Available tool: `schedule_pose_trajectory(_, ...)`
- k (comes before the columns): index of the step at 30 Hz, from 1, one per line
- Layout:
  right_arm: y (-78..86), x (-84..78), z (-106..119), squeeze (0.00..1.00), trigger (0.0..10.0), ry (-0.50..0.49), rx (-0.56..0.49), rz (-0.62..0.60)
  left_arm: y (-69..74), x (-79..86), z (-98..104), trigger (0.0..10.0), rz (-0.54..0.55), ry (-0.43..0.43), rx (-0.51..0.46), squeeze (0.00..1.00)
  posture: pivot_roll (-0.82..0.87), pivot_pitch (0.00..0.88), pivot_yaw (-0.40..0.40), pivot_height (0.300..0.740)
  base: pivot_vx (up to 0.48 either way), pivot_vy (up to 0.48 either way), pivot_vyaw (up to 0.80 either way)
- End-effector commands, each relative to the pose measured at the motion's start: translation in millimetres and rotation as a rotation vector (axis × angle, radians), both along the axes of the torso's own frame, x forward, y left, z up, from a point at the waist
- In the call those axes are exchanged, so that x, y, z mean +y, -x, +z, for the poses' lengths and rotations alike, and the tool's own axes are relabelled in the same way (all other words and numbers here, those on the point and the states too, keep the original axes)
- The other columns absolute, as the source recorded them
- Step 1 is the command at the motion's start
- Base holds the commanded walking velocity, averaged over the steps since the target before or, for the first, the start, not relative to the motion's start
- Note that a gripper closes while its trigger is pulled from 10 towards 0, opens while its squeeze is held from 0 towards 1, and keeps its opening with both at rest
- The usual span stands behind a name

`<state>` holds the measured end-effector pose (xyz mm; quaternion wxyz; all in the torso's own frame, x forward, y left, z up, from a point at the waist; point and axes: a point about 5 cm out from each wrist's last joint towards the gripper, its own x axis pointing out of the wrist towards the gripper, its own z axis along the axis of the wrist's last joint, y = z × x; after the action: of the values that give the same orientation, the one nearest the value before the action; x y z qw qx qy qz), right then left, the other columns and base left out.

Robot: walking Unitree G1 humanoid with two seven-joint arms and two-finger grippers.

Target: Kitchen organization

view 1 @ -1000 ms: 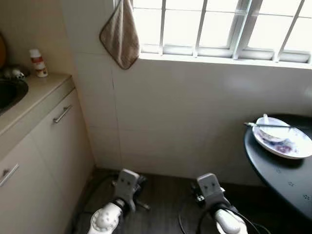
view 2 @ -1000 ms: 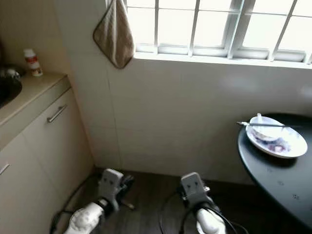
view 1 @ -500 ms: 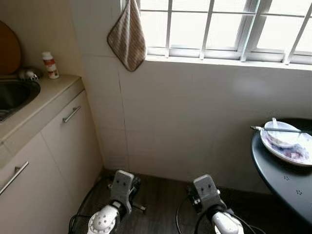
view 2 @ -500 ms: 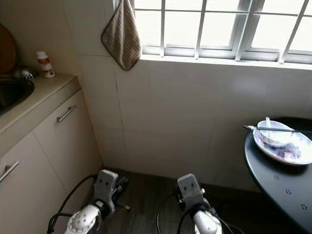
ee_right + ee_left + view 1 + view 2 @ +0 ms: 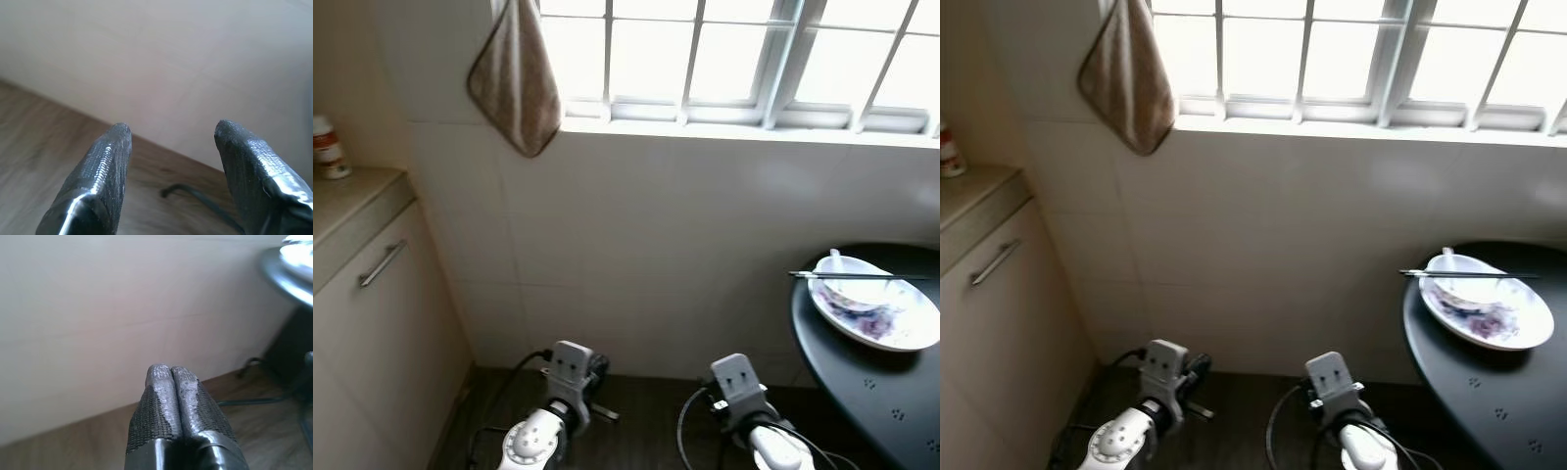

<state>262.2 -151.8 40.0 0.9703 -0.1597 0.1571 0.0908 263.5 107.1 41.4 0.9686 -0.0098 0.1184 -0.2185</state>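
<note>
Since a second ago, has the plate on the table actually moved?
No. The plate sits at the same spot on the black table's edge; towel and window shifted together, so the camera turned.

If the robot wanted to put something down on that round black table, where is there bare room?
The black table is bare on its near side, between the plate and the table's front edge. The far part is crowded: the plate holds a bowl with chopsticks across it. The beige counter beside the bottle also looks bare.
</note>
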Motion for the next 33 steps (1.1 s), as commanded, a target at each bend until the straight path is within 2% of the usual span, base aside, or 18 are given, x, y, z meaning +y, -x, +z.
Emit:
schedule_pose_trajectory(1,-1.9,10.3,3,0.00,10.0,-0.035,-0.007,0.019,-0.6,12.0,0,10.0,0.027,-0.021,0.000,0.00,-0.01,0.000,-0.039,0.740,0.247,0.000,-0.80)
schedule_pose_trajectory(5,-2.5,11.0,3,0.00,10.0,-0.018,-0.011,0.026,-1.0,12.5,0,10.0,0.026,-0.021,-0.001,0.00,-0.01,0.000,-0.038,0.740,0.000,0.000,-0.79)
schedule_pose_trajectory(10,-3.0,13.2,3,0.00,10.0,0.021,-0.010,0.056,-1.4,12.1,0,10.0,0.025,-0.020,-0.001,0.00,-0.01,0.000,-0.037,0.740,0.000,0.000,0.00)
schedule_pose_trajectory(14,-4.4,18.0,6,0.00,10.0,0.102,-0.045,0.109,-1.7,11.9,0,10.0,0.025,-0.019,-0.002,0.00,0.00,0.000,-0.037,0.740,0.000,0.000,0.00)
schedule_pose_trajectory(18,-5.3,20.4,10,0.00,10.0,0.131,-0.076,0.137,-2.0,11.9,0,10.0,0.025,-0.018,-0.003,0.00,0.00,0.000,-0.038,0.740,0.000,0.000,0.00)
schedule_pose_trajectory(19,-6.0,18.9,13,0.29,10.0,0.115,-0.096,0.121,-2.1,11.9,1,10.0,0.026,-0.018,-0.004,0.00,0.00,0.000,-0.039,0.740,0.000,0.000,0.00)
schedule_pose_trajectory(20,-7.0,15.3,15,0.51,10.0,0.116,-0.113,0.090,-2.2,11.8,1,10.0,0.026,-0.018,-0.004,0.00,0.00,0.000,-0.039,0.740,0.000,0.000,0.00)
schedule_pose_trajectory(22,-7.2,14.5,15,0.51,10.0,0.118,-0.116,0.083,-2.2,11.8,1,10.0,0.026,-0.017,-0.004,0.00,0.00,0.000,-0.039,0.740,0.000,0.000,0.00)
schedule_pose_trajectory(23,-7.8,13.3,17,1.00,10.0,0.125,-0.123,0.084,-2.1,11.7,1,10.0,0.027,-0.017,-0.004,0.00,0.00,0.000,-0.039,0.740,0.000,0.000,0.00)
schedule_pose_trajectory(33,-8.6,16.6,23,1.00,10.0,0.234,-0.185,0.144,-1.7,10.6,1,10.0,0.025,-0.013,-0.005,0.00,0.00,0.000,-0.042,0.740,0.000,0.000,0.00)
